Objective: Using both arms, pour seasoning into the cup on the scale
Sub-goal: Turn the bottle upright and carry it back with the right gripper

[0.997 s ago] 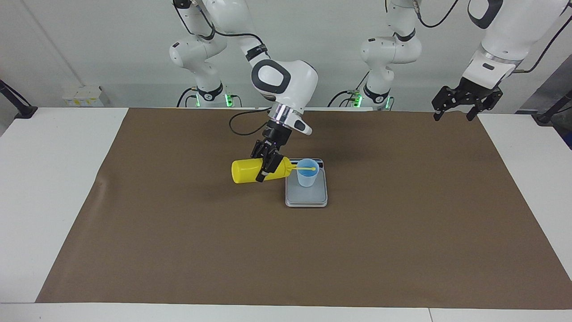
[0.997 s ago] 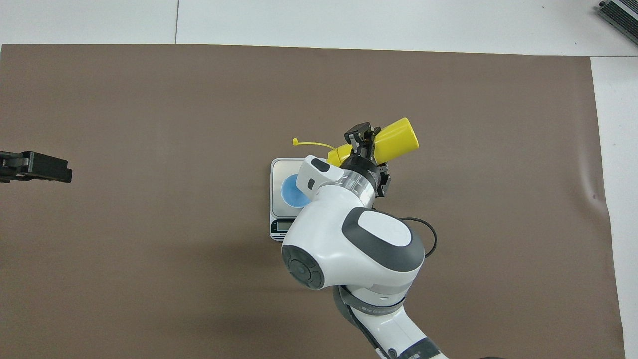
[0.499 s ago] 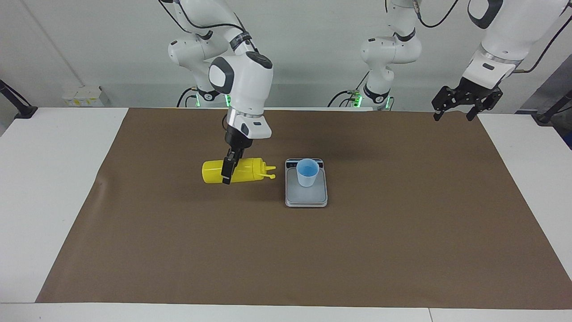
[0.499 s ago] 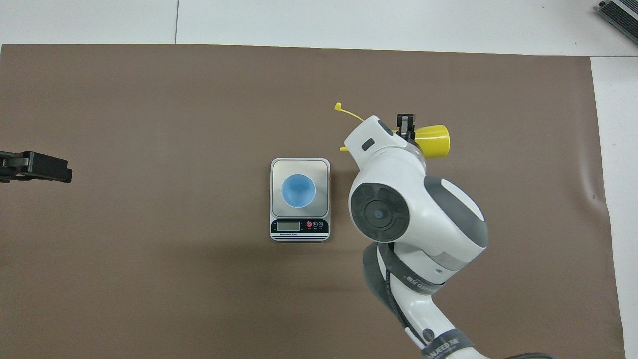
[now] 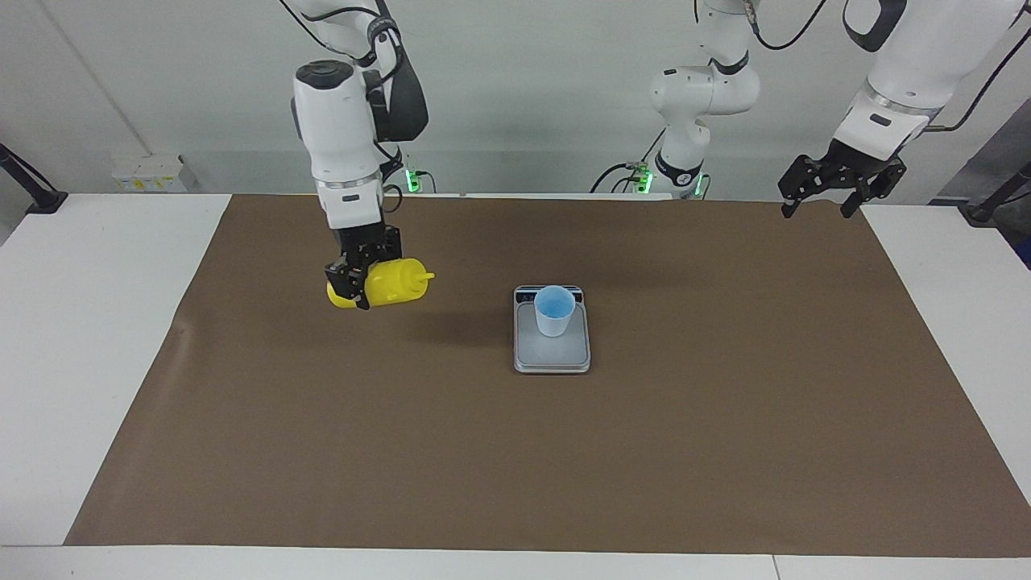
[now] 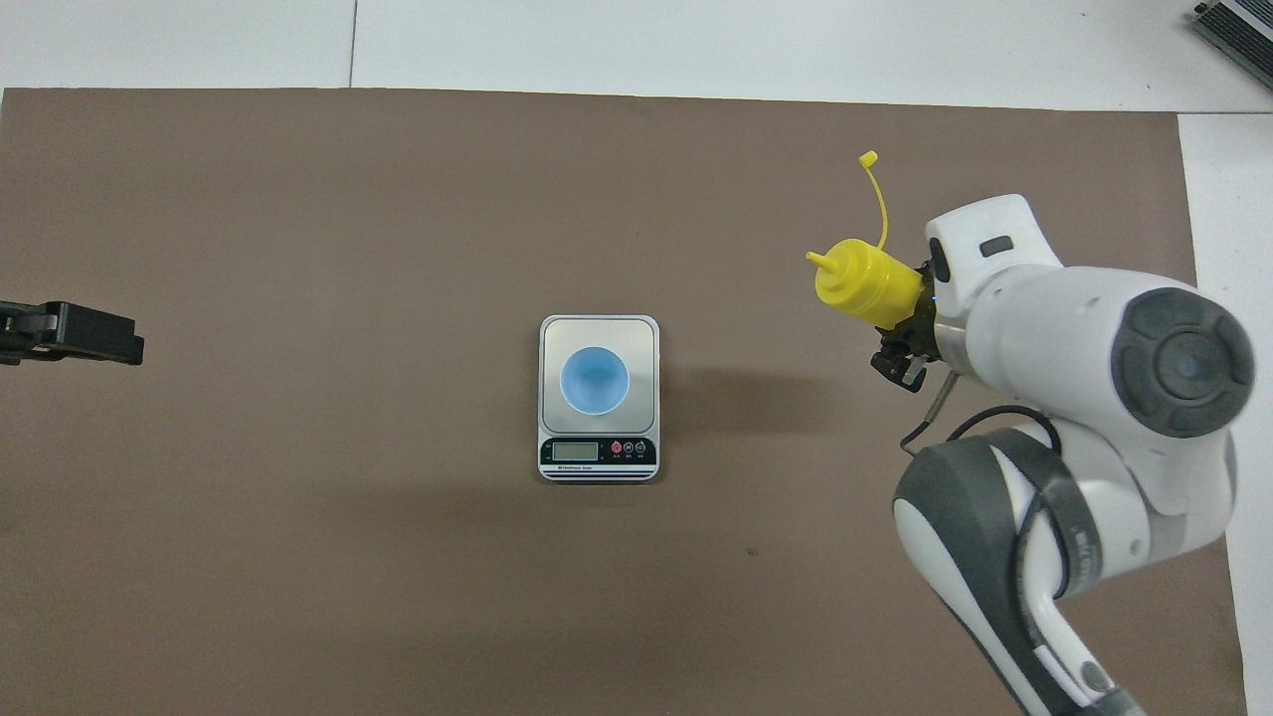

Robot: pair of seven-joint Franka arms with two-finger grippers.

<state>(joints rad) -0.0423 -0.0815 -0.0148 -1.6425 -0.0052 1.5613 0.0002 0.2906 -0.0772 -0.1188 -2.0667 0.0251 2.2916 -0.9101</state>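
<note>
My right gripper (image 5: pixel 359 283) (image 6: pixel 903 343) is shut on the yellow seasoning bottle (image 5: pixel 390 282) (image 6: pixel 861 282), which it holds tilted above the brown mat toward the right arm's end of the table. The nozzle points toward the scale and the cap strand (image 6: pixel 879 195) trails loose. The pale blue cup (image 5: pixel 554 310) (image 6: pixel 595 380) stands upright on the silver-grey scale (image 5: pixel 552 352) (image 6: pixel 598 457) at mid-table, well apart from the bottle. My left gripper (image 5: pixel 820 201) (image 6: pixel 62 332) hangs open and waits above the mat's edge at the left arm's end, holding nothing.
A brown mat (image 5: pixel 515 451) (image 6: pixel 348 219) covers most of the white table (image 5: pixel 97 322). The scale's dark display strip (image 6: pixel 597 450) faces the robots.
The right arm has swung the bottle away from the cup, out toward its own end of the table, and tipped it more upright. The left arm has not moved.
</note>
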